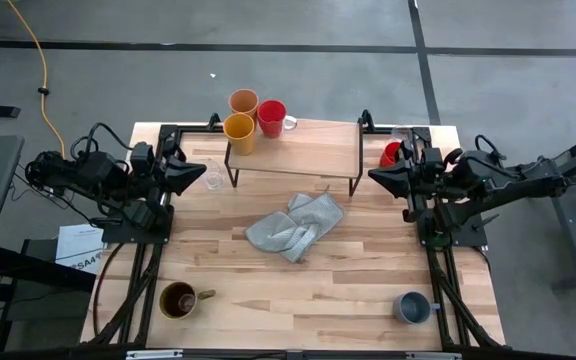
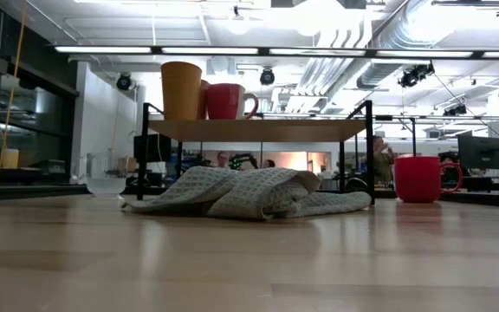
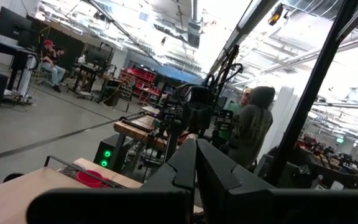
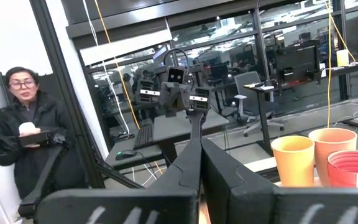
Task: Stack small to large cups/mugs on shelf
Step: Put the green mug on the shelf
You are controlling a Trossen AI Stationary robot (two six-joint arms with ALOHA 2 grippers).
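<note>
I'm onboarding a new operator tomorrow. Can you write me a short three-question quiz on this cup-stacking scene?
1. True or false: the red mug on the shelf stands beside the yellow mug.
2. Which lies on the table between the shelf and the near edge? A) grey cloth B) a plate C) a spoon
3. Fill in: both the left gripper and right gripper are ____ and hold nothing.

Key: 1 true; 2 A; 3 shut.
</note>
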